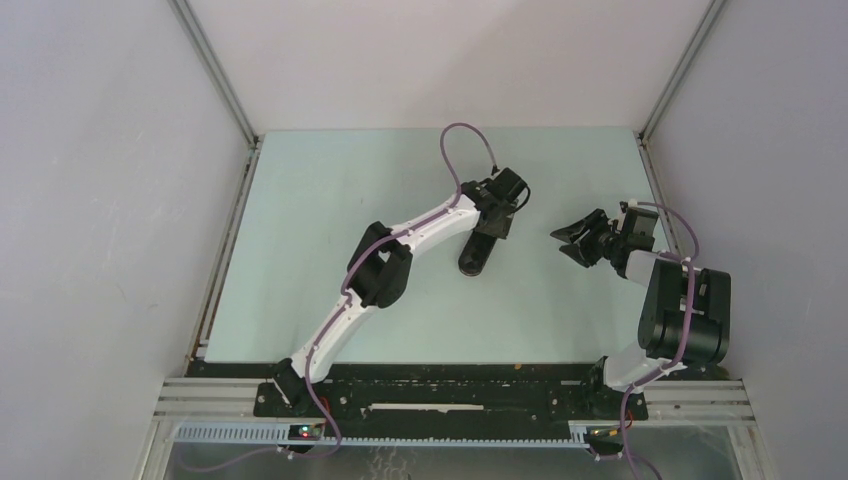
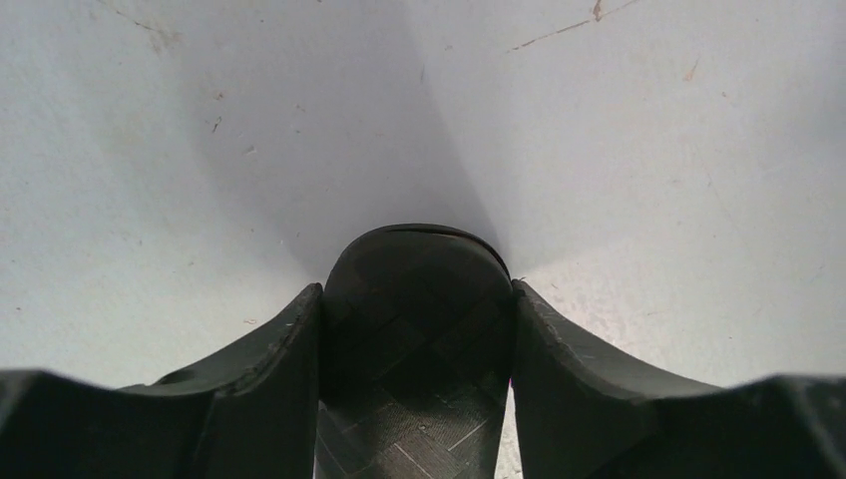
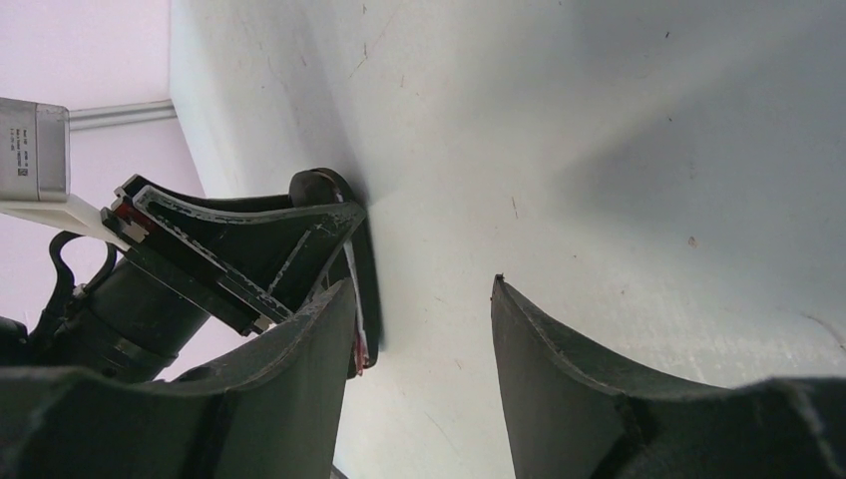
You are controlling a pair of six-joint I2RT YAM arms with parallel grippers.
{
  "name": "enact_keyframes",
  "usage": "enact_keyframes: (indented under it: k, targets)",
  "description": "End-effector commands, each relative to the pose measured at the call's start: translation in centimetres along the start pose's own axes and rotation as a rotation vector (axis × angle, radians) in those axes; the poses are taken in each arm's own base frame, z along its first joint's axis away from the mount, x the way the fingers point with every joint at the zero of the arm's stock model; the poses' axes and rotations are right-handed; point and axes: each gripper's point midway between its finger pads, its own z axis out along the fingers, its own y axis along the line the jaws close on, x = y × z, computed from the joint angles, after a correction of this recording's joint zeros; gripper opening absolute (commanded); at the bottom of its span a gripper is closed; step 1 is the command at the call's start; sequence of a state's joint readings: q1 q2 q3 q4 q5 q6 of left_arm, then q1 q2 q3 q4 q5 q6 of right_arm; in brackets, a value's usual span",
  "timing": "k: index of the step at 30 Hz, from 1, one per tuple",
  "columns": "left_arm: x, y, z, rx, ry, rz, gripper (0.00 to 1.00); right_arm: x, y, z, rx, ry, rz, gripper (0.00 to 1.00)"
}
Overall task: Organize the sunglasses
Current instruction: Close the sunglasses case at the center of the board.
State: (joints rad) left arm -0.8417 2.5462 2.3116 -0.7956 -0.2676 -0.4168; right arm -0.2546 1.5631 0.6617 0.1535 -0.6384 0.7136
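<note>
Left claw is clenched on the black case. In its wrist view both fingers press against the case's long sides, and the rounded end of the woven-patterned shell pokes out beyond the tips. A thin seam shows round that end, the lid down on the base. From above, that arm reaches to the middle of the pale worktop, with the claw pointing down over the case's far end. Whether the case rests on the worktop or is held off it I cannot tell.

Right claw is released, its jaws apart with only worktop showing between them. It hangs just right of the case, apart from it and aimed toward it.

Sunglasses cannot be made out plainly in any view. In the right wrist view a thin pinkish-white strip runs along the case's edge beside the left claw. Whether that is their frame I cannot tell.
</note>
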Motion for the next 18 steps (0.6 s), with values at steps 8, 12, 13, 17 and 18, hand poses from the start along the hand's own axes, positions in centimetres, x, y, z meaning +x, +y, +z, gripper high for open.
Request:
enact_keyframes:
  k: [8,12,13,17,18]
  targets:
    - [-3.2,-2.3,-4.2,0.059,-0.109,0.076,0.9,-0.3,1.4,-0.6,-0.048,-0.016,-0.017,0.61]
    - [-3.2,-1.8,-6.3,0.064,-0.115,0.068,1.0,-0.3,1.5,-0.7,-0.05,-0.019,-0.023,0.61]
    - [-2.7,-1.7,-6.4,0.062,-0.105,0.072,1.0,-0.2,1.5,-0.7,-0.049,-0.018,-0.024,0.61]
    - [-2.4,-1.1,-9.0,0.079,-0.117,0.066,1.0,-0.1,1.5,-0.7,-0.053,-0.017,-0.021,0.61]
    - [-2.2,-1.0,-9.6,0.085,-0.114,0.07,1.0,-0.1,1.5,-0.7,-0.054,-0.015,-0.021,0.61]
